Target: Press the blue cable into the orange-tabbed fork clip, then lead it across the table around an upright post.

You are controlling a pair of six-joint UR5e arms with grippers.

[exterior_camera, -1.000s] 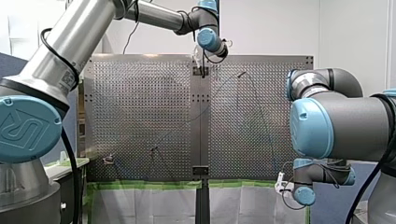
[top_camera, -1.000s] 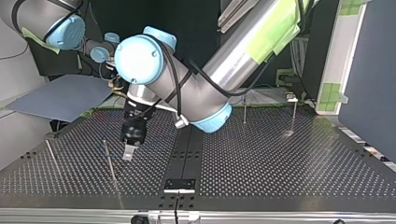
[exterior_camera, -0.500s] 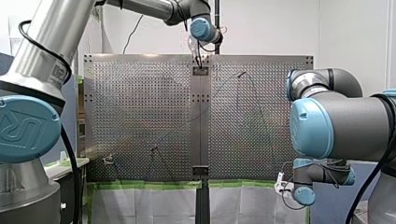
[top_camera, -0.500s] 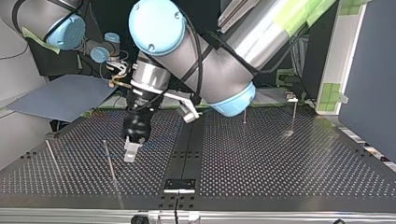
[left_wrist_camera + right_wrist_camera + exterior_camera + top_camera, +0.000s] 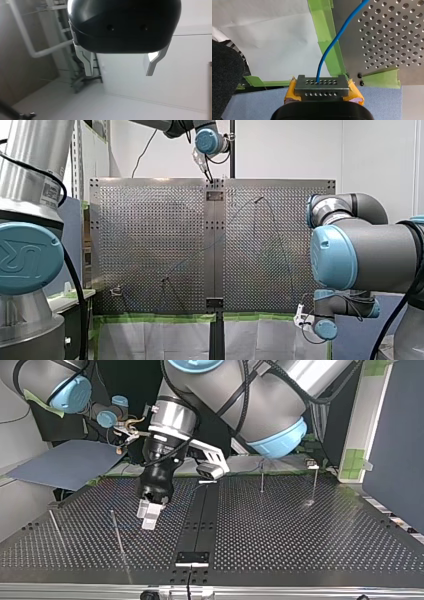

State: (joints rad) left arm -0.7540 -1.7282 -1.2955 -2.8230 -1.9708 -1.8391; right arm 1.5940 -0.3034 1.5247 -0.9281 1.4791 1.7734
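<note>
The counter (image 5: 300, 530) carries thin posts (image 5: 116, 530). My left end effector (image 5: 150, 516) is raised high, well away from the posts, fingers spread and empty, probably staying clear of the run. My right end effector (image 5: 322, 85), off the counter's edge, is clenched on the blue cable (image 5: 336, 37). The cable leads out from between its pads onto the counter, likely to feed slack.

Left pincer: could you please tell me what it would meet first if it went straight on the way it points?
My left pincer would likely meet the white wall; depth unclear.
</note>
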